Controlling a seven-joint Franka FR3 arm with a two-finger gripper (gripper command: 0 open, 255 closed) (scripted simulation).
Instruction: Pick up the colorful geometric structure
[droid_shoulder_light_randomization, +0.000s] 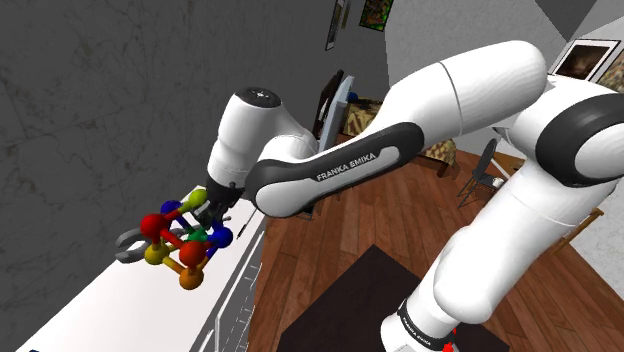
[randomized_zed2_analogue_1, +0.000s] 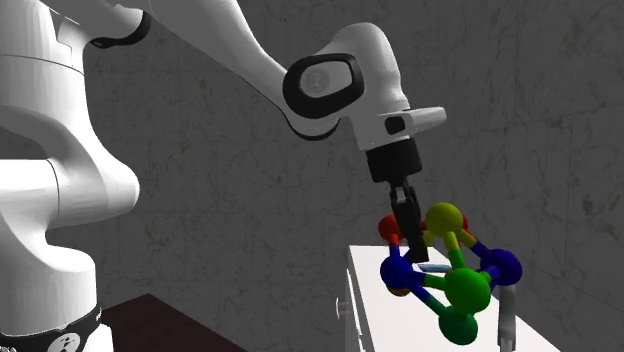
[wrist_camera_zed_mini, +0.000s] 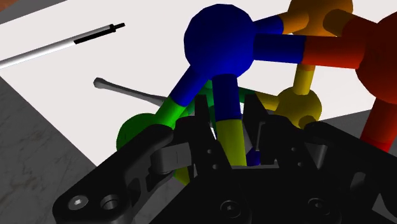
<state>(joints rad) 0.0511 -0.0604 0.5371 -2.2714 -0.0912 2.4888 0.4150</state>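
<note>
One ball-and-rod structure (many-coloured) in the hand, above a white table.

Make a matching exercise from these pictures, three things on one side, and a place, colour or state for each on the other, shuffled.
1 claw
2 ball-and-stick structure
3 pen

A lies flat on the white top, apart from the claw
B shut on a blue-and-yellow rod
C balls of red, blue, green, yellow and orange

Pairs: 1-B, 2-C, 3-A.
</note>
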